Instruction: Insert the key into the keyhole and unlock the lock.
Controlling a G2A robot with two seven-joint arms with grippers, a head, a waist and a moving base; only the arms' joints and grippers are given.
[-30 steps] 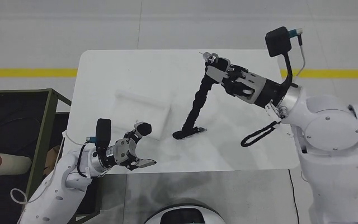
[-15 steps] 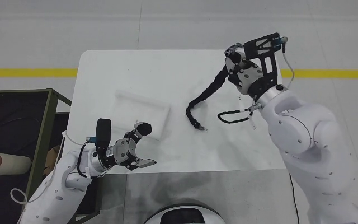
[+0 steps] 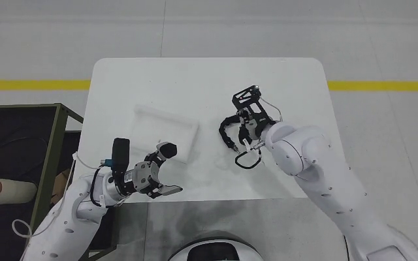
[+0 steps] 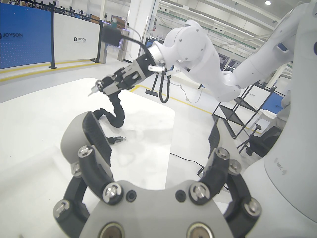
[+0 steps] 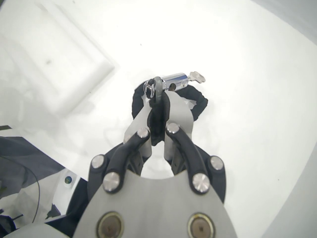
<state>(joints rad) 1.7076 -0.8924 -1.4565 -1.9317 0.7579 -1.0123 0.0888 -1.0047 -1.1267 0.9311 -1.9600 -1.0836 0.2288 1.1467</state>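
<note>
Over the table (image 3: 130, 78), right gripper (image 5: 161, 100) clamps the cable lock (image 5: 174, 79); left gripper (image 4: 154, 128) gapes wide, empty. Slack cable may swing, jarring the key (image 5: 197, 76).

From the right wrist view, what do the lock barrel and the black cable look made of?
The lock barrel looks like polished metal, perhaps chromed steel: it is silver with mirror-bright glints. The cable wears a matt black, fabric-like sleeve that is wrinkled and bunched. Its core is hidden.
</note>
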